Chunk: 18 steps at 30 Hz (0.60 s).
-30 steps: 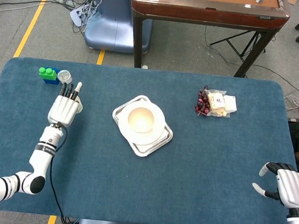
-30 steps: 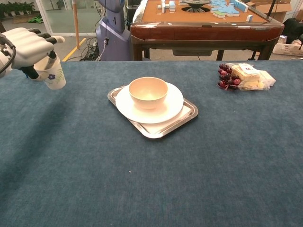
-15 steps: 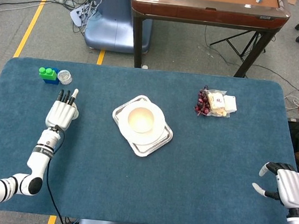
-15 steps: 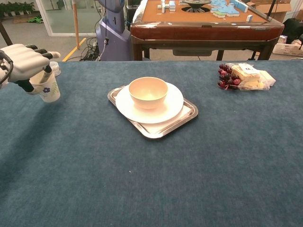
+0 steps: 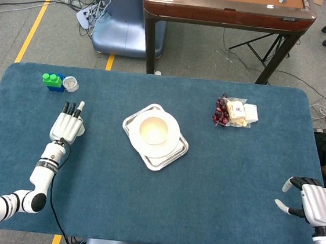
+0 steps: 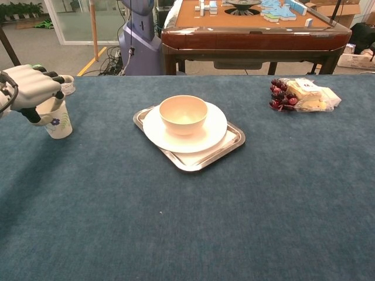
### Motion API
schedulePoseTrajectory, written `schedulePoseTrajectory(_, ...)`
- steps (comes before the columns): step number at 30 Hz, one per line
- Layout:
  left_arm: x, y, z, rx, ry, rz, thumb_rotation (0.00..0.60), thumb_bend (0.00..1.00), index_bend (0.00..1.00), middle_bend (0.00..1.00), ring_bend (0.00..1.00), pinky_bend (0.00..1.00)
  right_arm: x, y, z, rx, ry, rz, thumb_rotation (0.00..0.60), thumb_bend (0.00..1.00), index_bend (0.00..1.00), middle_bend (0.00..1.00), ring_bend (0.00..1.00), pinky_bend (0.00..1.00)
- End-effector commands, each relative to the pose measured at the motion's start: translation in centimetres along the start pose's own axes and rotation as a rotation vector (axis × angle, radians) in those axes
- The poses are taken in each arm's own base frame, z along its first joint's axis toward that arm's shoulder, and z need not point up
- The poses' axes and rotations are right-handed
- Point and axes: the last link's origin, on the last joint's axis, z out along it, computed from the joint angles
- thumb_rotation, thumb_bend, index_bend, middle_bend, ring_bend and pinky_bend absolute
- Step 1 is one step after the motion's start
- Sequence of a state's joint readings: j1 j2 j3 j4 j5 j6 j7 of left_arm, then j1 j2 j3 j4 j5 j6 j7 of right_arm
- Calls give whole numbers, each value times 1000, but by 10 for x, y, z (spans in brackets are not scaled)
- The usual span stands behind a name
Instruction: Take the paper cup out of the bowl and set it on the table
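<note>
The white paper cup (image 6: 57,122) with a blue flower print is at the left side of the table, upright, its base at or just above the cloth. My left hand (image 6: 32,91) grips it from above around the rim; in the head view the left hand (image 5: 67,126) covers the cup. The cream bowl (image 6: 183,115) (image 5: 153,130) sits empty on a white plate (image 6: 214,132) on a steel tray (image 6: 231,147) at the table's middle. My right hand (image 5: 312,202) rests at the near right edge, fingers apart, holding nothing.
Green and blue blocks (image 5: 53,81) and a small clear cup (image 5: 71,82) stand at the far left behind my left hand. A bag of grapes and snacks (image 5: 234,112) (image 6: 302,94) lies far right. A wooden table (image 6: 252,26) stands beyond.
My left hand has lowered the paper cup and drawn it slightly toward me and to the left, down to the table. The right hand has not moved.
</note>
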State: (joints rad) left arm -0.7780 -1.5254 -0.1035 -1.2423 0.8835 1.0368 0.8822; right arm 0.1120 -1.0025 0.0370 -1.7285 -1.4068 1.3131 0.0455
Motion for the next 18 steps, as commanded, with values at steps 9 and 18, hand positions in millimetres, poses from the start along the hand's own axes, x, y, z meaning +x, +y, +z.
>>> schedulePoseTrajectory(9, -1, -6, -6, 10, 9, 6, 600, 368, 315, 0, 0, 47, 0, 0, 0, 0, -1, -1, 600, 235, 552, 470, 350, 273)
schedulePoseTrajectory(18, 13, -21, -26, 27, 73, -75, 600, 368, 262, 0, 0, 47, -2, -2, 0, 6, -5, -3, 600, 234, 552, 470, 350, 273)
